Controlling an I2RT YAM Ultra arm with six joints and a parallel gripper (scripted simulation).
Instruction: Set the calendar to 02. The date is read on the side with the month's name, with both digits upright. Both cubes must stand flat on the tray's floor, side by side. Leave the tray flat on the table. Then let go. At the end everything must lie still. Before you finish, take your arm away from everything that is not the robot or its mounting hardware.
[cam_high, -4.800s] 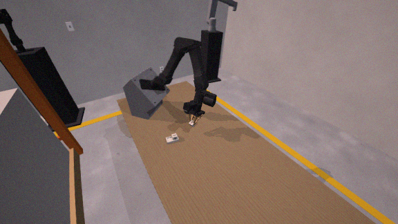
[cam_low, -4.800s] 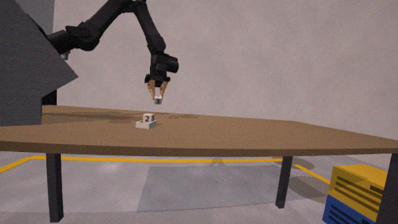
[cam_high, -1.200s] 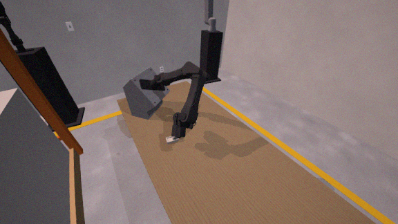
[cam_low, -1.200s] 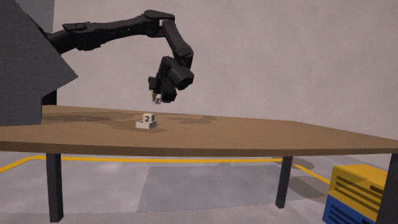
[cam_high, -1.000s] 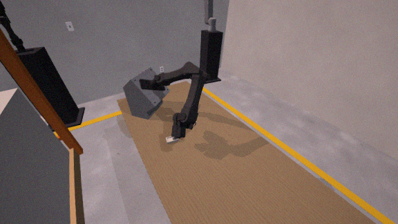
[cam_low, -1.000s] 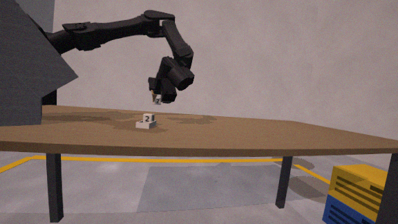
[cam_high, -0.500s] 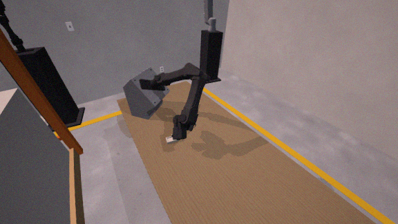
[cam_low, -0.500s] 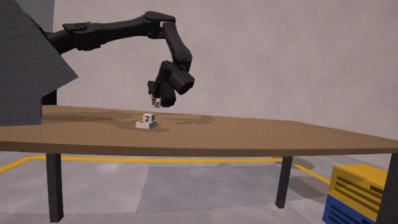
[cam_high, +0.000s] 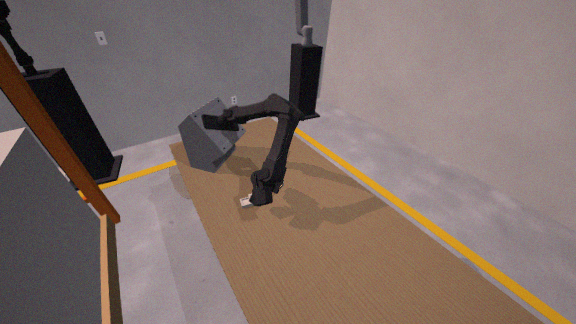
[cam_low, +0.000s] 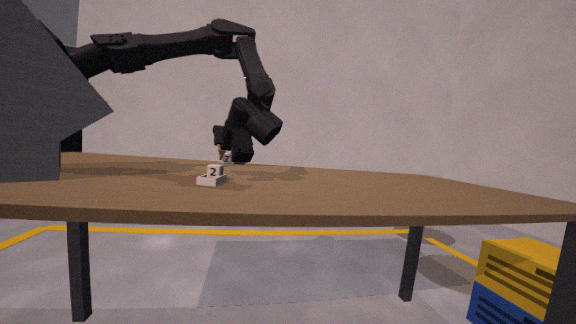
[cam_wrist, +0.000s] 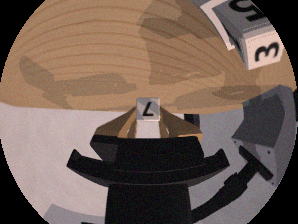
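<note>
Above and just beside the tray (cam_high: 245, 202) (cam_low: 210, 181) (cam_wrist: 218, 22), one cube (cam_low: 226, 158) (cam_wrist: 148, 109) is being pinched between the gripper's (cam_low: 224, 156) (cam_wrist: 148, 120) fingers; inside the tray, the other cube (cam_low: 215, 171) (cam_wrist: 260, 47) is being held upright, its 2 being shown in the exterior view.

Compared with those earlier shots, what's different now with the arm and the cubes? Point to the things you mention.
The gripper (cam_high: 248, 199) (cam_low: 229, 156) (cam_wrist: 147, 110) has tilted over and moved toward the tray (cam_high: 244, 202) (cam_low: 210, 181) (cam_wrist: 223, 37), still holding its cube (cam_low: 227, 158) (cam_wrist: 148, 109). The tray and the cube in it (cam_low: 215, 171) (cam_wrist: 263, 50) look unmoved.
</note>
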